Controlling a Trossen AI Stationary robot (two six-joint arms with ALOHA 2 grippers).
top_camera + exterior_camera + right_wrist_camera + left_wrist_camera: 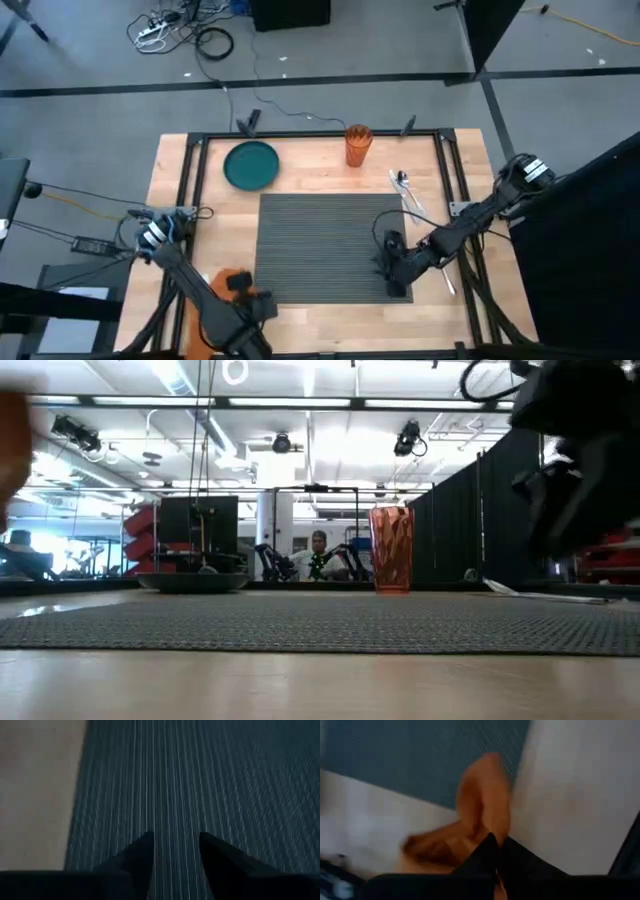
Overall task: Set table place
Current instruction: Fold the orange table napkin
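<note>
The dark ribbed placemat lay central on the table, the right gripper parted over its 4 o'clock corner, while the left gripper at 7 o'clock clenched the orange napkin.

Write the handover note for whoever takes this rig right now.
Left pincer: shut on the orange cloth napkin, at the table's near-left, beside the dark grey ribbed placemat.
Right pincer: open, empty, over the placemat's right edge.
Teal round plate, orange ribbed tumbler and silver cutlery sit off the mat.
Done: mat laid. Left: everything else.
</note>
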